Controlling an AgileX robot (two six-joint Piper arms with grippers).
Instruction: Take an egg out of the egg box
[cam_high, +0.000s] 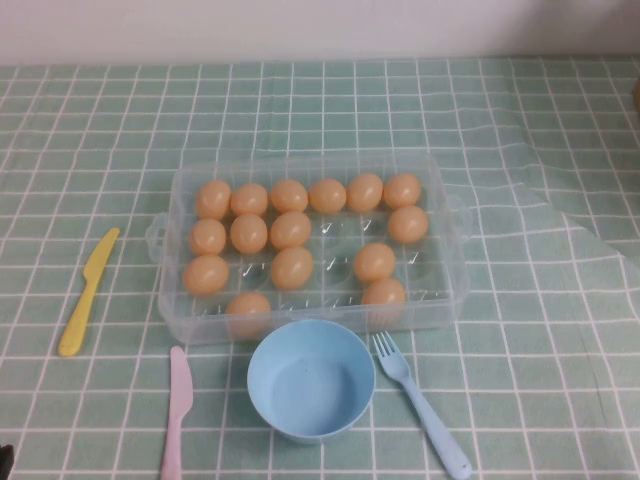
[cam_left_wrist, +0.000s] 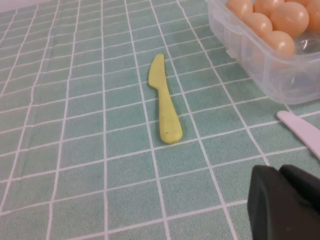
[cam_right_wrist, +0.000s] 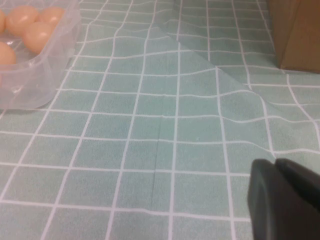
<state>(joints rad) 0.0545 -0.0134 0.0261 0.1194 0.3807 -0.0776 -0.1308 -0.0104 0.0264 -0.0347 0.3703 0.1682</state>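
Observation:
The clear plastic egg box (cam_high: 447, 280) sits mid-table with several orange-tan eggs (cam_high: 291, 268) in its cups, and some cups hold nothing. Neither arm shows in the high view. In the left wrist view my left gripper (cam_left_wrist: 280, 172) hangs low over the tablecloth on the box's left side, fingers pressed together and holding nothing; a corner of the egg box (cam_left_wrist: 280, 75) with eggs (cam_left_wrist: 289, 17) lies beyond it. My right gripper (cam_right_wrist: 275, 165) hovers over bare cloth on the box's right side, shut and empty, with the egg box (cam_right_wrist: 35, 75) well away from it.
A light-blue bowl (cam_high: 311, 380) stands just in front of the box. A yellow knife (cam_high: 88, 290) lies to the box's left, a pink knife (cam_high: 178, 410) and a blue fork (cam_high: 420, 405) flank the bowl. The cloth has a raised fold (cam_high: 540, 190). A brown box (cam_right_wrist: 295, 30) stands at the far right.

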